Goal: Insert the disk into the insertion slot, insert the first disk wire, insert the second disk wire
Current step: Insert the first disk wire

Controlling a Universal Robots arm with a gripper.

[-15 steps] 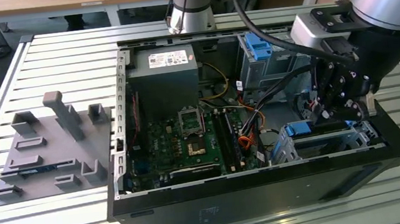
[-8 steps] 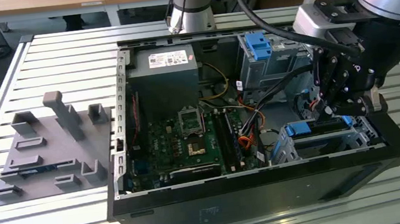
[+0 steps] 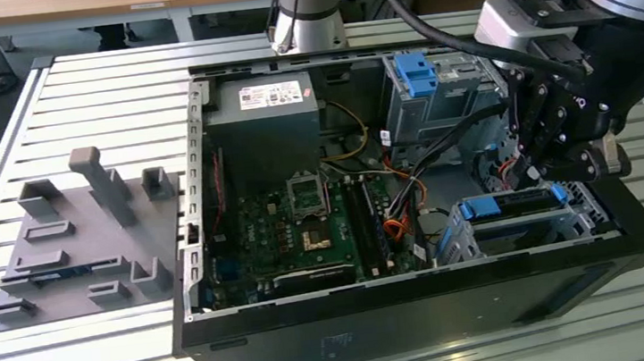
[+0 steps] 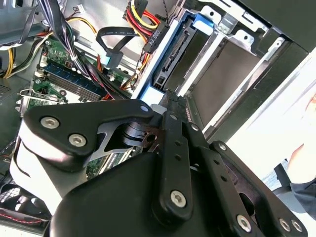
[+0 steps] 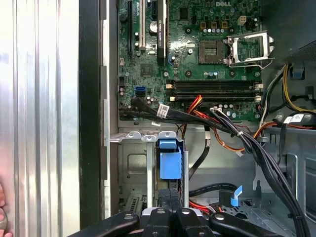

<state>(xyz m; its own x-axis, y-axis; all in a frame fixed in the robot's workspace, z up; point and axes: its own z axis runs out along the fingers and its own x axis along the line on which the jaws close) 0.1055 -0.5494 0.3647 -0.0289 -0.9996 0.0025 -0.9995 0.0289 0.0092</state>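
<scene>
Black gripper (image 5: 170, 192) hangs wrist-down over the case (image 3: 430, 295)'s corner — fingers (image 5: 164, 198) pressed together, empty. Its tips sit at the disk (image 5: 170, 164), which is in the insertion slot (image 5: 133, 165).

Open black PC case (image 3: 431, 304) on slatted counter (image 3: 108, 86); green motherboard (image 3: 303, 227) inside. Grey fixture block (image 3: 77, 242) at case's 9 o'clock, exterior view.

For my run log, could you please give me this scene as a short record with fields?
setting: open computer case on slatted table
task part: disk sits in the insertion slot
arm: gripper close over the disk's edge; contact unclear
wiring: disk connector bare, no wire plugged in
exterior view's left: grey fixture tray
</scene>
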